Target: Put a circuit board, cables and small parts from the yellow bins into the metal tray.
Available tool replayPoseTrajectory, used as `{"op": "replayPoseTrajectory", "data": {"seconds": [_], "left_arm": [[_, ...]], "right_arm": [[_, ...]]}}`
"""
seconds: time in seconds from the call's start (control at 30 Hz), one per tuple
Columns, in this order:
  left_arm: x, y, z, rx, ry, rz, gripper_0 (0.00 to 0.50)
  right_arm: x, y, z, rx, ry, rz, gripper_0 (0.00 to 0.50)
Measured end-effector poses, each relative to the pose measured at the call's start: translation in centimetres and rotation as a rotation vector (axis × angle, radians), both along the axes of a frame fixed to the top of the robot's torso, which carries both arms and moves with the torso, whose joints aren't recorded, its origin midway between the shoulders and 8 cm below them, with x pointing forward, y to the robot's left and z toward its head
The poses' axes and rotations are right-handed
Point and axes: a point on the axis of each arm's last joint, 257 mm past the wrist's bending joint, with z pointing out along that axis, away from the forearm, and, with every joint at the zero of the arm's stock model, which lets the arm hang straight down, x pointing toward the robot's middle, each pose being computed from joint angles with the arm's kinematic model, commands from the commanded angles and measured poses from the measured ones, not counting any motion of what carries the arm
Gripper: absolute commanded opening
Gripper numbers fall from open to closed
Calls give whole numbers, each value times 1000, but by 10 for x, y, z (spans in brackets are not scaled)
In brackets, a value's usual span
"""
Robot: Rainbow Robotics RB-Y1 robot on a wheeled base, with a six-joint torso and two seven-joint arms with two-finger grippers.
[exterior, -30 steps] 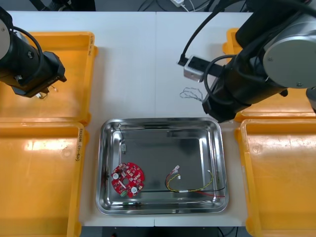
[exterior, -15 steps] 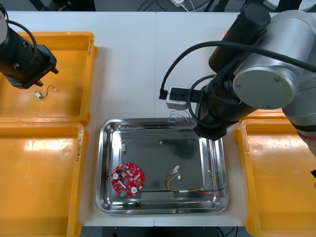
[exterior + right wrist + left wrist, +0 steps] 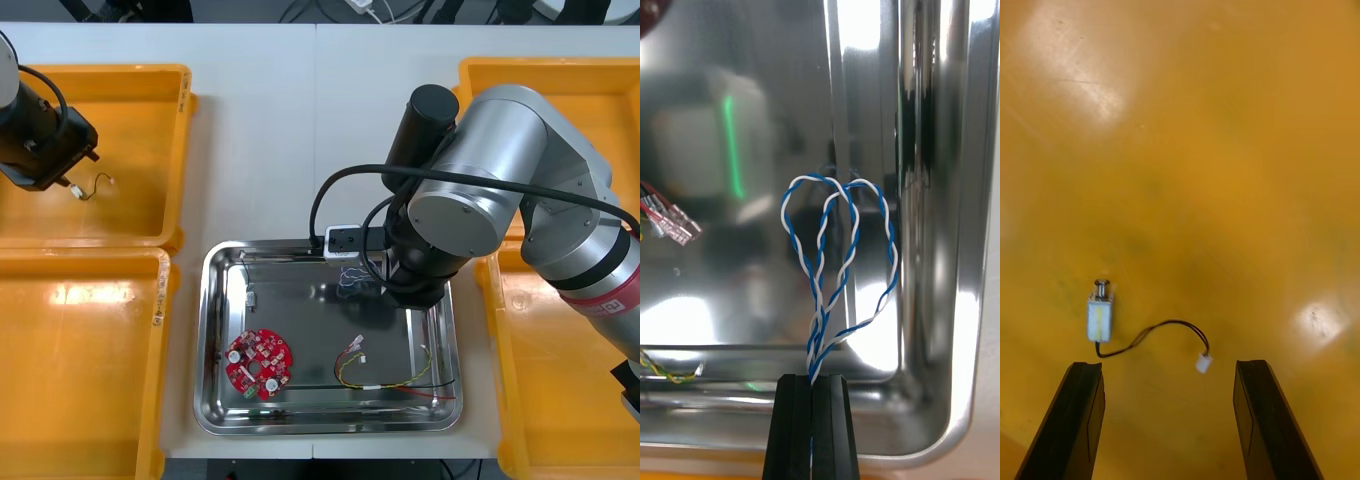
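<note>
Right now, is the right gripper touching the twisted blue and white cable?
Touching. The right wrist view shows the cable pinched in the shut right gripper over the shiny metal tray; the left gripper hovers open over a yellow bin.

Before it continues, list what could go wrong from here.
The twisted blue and white cable, pinched in the right tool, hangs close to the metal tray's wall; released here, a loop might drape over the rim. The open left tool hovers over a small metal part in a yellow bin; its black cable could snag.
</note>
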Motion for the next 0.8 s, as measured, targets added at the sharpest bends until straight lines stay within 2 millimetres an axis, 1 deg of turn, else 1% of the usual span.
{"op": "replayPoseTrajectory", "data": {"seconds": [0.2, 0.3, 0.4, 0.67, 0.8], "left_arm": [[7, 8, -22, 11, 6, 14, 500], [9, 9, -27, 13, 8, 15, 500], [9, 11, -29, 12, 8, 19, 500], [9, 11, -30, 10, 10, 21, 500], [9, 10, -30, 5, 10, 19, 500]], "right_arm": [[2, 4, -9, 21, -11, -5, 0], [3, 9, -13, 32, -25, 3, 0], [3, 15, -18, 47, -32, 11, 0], [8, 17, -30, 35, -76, 14, 0], [7, 23, -34, 45, -83, 30, 0]]}}
